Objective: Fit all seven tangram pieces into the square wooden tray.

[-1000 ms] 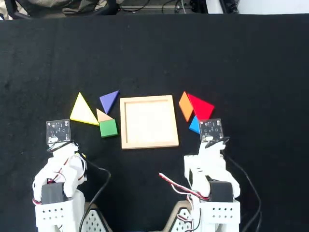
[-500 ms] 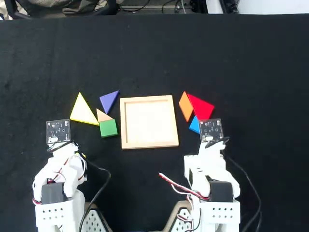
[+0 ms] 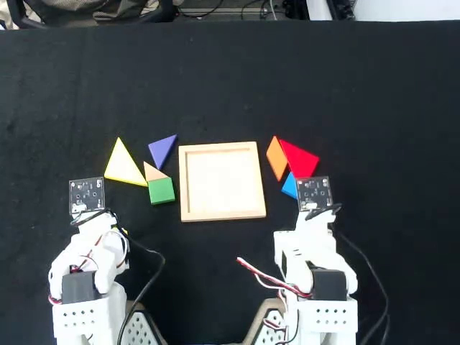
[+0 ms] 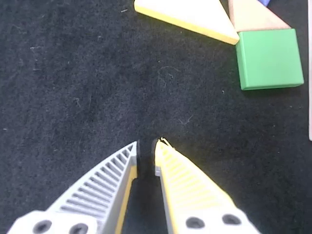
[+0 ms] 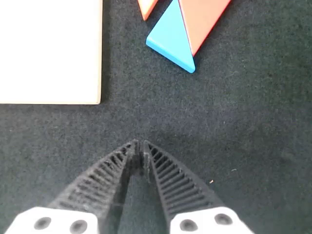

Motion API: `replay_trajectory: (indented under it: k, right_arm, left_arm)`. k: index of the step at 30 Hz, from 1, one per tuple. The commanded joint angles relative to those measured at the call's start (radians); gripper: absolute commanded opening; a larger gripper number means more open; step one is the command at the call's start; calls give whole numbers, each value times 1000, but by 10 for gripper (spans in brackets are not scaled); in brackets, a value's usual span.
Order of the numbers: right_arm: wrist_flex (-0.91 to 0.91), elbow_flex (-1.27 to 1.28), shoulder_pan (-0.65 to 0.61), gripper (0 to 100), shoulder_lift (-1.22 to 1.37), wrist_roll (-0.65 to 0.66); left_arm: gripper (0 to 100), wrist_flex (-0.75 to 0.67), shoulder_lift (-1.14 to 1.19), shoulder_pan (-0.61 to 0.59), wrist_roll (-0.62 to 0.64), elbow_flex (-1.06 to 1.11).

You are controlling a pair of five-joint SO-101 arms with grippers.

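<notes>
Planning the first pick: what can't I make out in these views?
Blue triangle: high view, one corner under the right arm's wrist board.
Yellow triangle, tan triangle: left wrist view, cut off at the frame edge.
Red triangle, orange piece, tray: right wrist view, cut off at the frame edge.

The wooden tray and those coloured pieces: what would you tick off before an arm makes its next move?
1. Tray empty, ready for pieces: ok.
2. Seven pieces in sight: ok; yellow triangle, purple triangle, tan triangle and green square by the left arm; orange piece, red triangle and blue triangle by the right.
3. Pieces apart for grasping: not ok; tan touches green, blue touches red.
4. Left gripper open: not ok, only slightly open, empty.
5. Right gripper open: not ok, shut, empty.
</notes>
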Motion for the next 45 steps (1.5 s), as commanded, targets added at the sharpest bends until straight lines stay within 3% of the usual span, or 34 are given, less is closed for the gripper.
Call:
replay_trajectory:
  k: [1,5,10,15,19,22,26,32,38,45]
  right_arm:
    - [0,-1,-9,11,-76,-2]
    - [-80,-4,-9,11,-76,0]
    - [-542,-7,-9,11,-76,14]
    - [-786,-1,-11,12,-76,301]
    - [-792,-1,-12,12,-76,250]
    - [-786,-1,-12,12,-76,161]
    - [-740,-1,-11,12,-76,140]
    - [-643,-1,-26,12,-76,144]
    - [-614,-1,-26,12,-76,147]
    - [-603,-1,-26,12,-76,147]
  left_arm:
    - [74,-5,-9,15,0,19]
    - [73,-103,-11,-19,-6,-59]
    - [76,-203,-11,-101,-8,-285]
    - [76,-190,-11,-45,-6,-460]
    - [76,-94,-2,38,-8,-493]
    - [76,-126,3,56,-51,-495]
    - [77,-166,129,54,-78,-532]
    - [85,-170,626,42,118,-819]
    - [372,41,1046,39,354,-1129]
    - [326,61,1373,13,476,-1331]
